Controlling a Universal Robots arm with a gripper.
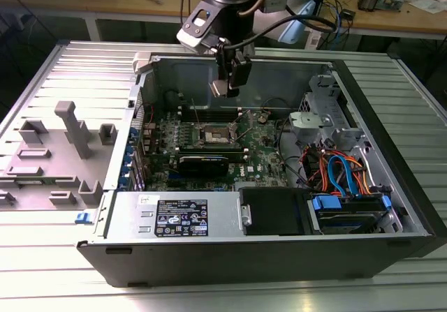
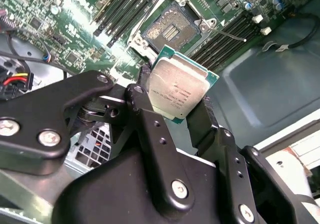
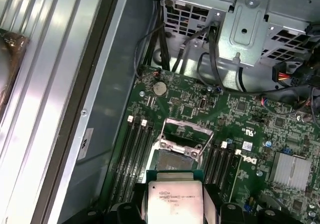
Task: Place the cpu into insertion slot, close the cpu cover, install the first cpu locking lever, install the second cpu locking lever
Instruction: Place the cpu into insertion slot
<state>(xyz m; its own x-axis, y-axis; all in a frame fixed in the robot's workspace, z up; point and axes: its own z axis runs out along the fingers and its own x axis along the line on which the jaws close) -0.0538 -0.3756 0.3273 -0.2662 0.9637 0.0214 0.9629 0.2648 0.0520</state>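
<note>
On a ribbed metal table (image 1: 42, 270) we note one open computer case (image 1: 279, 263). One gripper (image 2: 175, 97), clamped on one cpu (image 2: 179, 86), hangs above one insertion slot (image 2: 170, 31), with the cpu cover (image 3: 181, 145) raised.

The cpu (image 2: 181, 83), a flat square chip with a silvery-grey metal top over a green edge, hung in the air above the motherboard, pinched at two opposite sides by the end effector (image 2: 175, 94). The insertion slot (image 3: 172, 161) lay bare beneath it, a dark square centre inside a thin metal rim. The cpu cover (image 3: 181, 147), a windowed metal frame, stood swung up on its hinge at one edge of the slot.
</note>
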